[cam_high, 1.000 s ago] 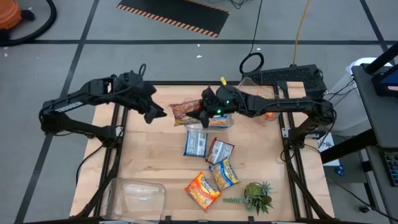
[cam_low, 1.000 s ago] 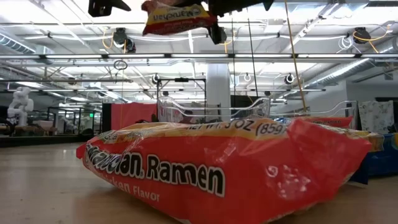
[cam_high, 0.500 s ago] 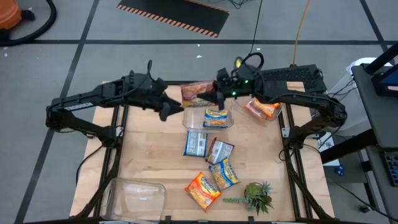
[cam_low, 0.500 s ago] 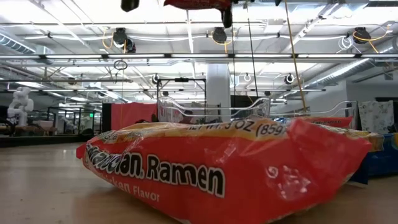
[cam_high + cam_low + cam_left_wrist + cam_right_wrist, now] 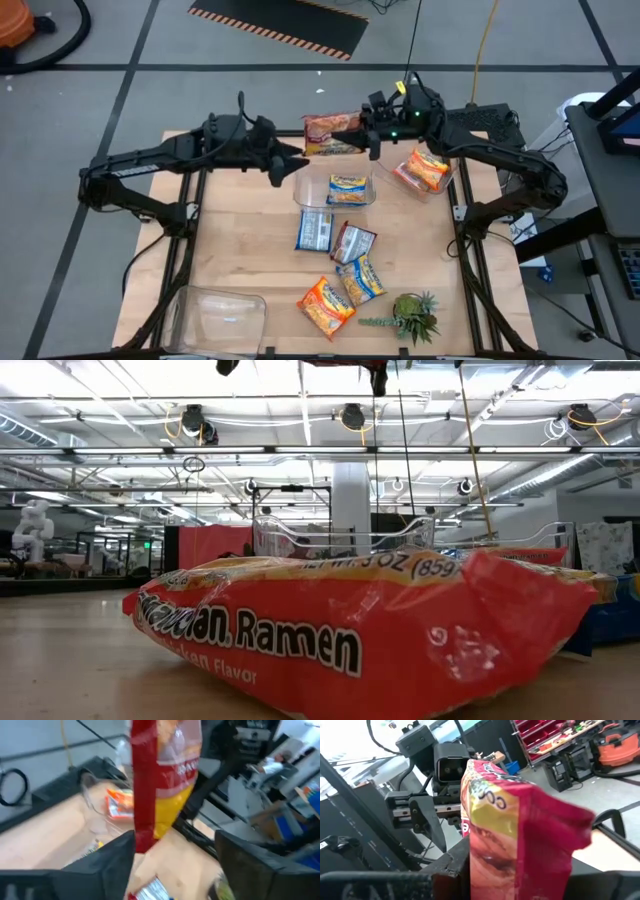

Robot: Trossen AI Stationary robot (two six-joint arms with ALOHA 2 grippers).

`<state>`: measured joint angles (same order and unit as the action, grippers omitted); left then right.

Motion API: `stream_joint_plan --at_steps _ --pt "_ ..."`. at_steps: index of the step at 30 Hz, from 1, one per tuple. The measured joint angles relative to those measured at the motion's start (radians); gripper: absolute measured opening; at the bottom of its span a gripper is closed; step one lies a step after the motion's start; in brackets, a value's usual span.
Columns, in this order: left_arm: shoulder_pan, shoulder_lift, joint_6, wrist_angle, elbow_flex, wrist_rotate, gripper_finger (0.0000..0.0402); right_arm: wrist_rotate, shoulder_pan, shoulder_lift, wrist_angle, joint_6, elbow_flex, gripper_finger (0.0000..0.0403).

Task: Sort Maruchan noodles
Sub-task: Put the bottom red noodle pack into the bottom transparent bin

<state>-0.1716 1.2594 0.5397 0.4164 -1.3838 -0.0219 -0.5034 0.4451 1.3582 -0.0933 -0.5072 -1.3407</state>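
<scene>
A dark red-brown Maruchan noodle packet (image 5: pixel 328 135) hangs in the air over the table's far edge, with my right gripper (image 5: pixel 358 140) shut on it. My left gripper (image 5: pixel 295 163) is open just to the packet's left. In the left wrist view the packet's end (image 5: pixel 150 830) stands ahead of the spread fingers, and I cannot tell whether it touches one. A blue-and-yellow packet (image 5: pixel 347 188) lies in the middle clear bin (image 5: pixel 312 203), and an orange-yellow one in the far-right bin. Several packets (image 5: pixel 340 260) lie flat on the wood. My right gripper pinches the red-brown packet between its two fingers at the packet's right end (image 5: pixel 485 865). The fingers come in level from the table's right side. The packet is lifted clear of the table and sticks out toward my left gripper, its flat faces against the fingers.
A third clear bin (image 5: pixel 220 310) stands at the near left corner. A small green spiky plant (image 5: pixel 415 315) sits at the near right. In the low view an orange packet (image 5: pixel 350 630) fills the foreground. Bare wood lies along the table's left side.
My right gripper has carried the red-brown packet up and toward the table's far edge, off the middle bin. My left gripper has followed it toward the far right and has tipped up closer to level.
</scene>
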Motion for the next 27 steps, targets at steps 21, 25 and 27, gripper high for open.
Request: stream_joint_plan --at_steps 21,25,27 --pt "-0.082 0.172 -0.048 -0.307 0.002 0.078 0.0351 -0.053 0.037 -0.006 0.0 0.026 0.0 0.0131" --pt "-0.09 0.198 -0.066 -0.392 0.002 0.144 0.0349 -0.053 0.049 -0.006 0.0 0.03 0.0 0.0131" --pt "-0.09 0.203 -0.071 -0.418 0.002 0.149 0.0337 -0.057 0.056 -0.006 -0.002 0.031 0.0 0.0131"
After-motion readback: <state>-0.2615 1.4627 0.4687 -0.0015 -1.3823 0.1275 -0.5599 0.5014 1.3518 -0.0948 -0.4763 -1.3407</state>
